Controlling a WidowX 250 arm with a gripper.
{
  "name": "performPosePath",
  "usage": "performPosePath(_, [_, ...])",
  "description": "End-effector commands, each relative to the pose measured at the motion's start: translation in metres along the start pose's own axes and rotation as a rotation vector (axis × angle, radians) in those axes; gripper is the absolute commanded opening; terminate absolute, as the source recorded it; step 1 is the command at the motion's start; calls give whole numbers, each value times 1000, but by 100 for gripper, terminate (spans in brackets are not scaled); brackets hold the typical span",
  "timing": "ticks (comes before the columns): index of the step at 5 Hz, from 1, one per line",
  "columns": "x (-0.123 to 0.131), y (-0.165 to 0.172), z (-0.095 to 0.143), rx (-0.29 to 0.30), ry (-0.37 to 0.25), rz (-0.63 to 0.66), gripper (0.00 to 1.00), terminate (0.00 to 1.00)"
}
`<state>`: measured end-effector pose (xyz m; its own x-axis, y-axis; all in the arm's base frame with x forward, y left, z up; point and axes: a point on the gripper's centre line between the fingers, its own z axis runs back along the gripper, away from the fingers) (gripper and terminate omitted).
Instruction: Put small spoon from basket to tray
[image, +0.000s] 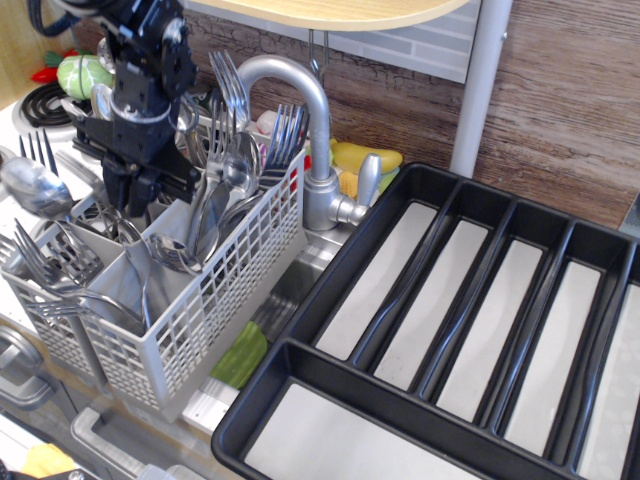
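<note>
The light grey grid-sided basket (205, 305) stands at the left, packed with upright steel forks and spoons. My black gripper (140, 195) reaches down into its back compartments. Its fingers stand a little apart among the handles, and their tips are visible against cutlery and the basket's dividers. I cannot pick out the small spoon for certain; a thin dark handle (147, 290) shows in the front compartment. A large-bowled spoon (32, 187) leans out at the far left. The black tray (300, 352) with long pale-bottomed compartments fills the right and holds nothing.
A steel faucet (300, 105) rises just right of the basket, over a sink. A green sponge (240, 355) lies between basket and tray. A yellow toy (365, 158) sits behind the faucet. A stove burner (30, 100) and toy vegetables (80, 72) are at the back left. A wooden shelf (340, 10) hangs overhead.
</note>
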<state>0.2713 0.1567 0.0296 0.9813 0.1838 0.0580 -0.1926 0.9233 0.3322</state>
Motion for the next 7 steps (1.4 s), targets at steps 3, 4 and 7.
performPosePath(3, [43, -15, 161, 149, -23, -70, 0, 0])
performPosePath(4, [48, -43, 188, 118, 64, -122, 0, 0])
performPosePath(7, [46, -93, 161, -83, 135, -211, 0, 0])
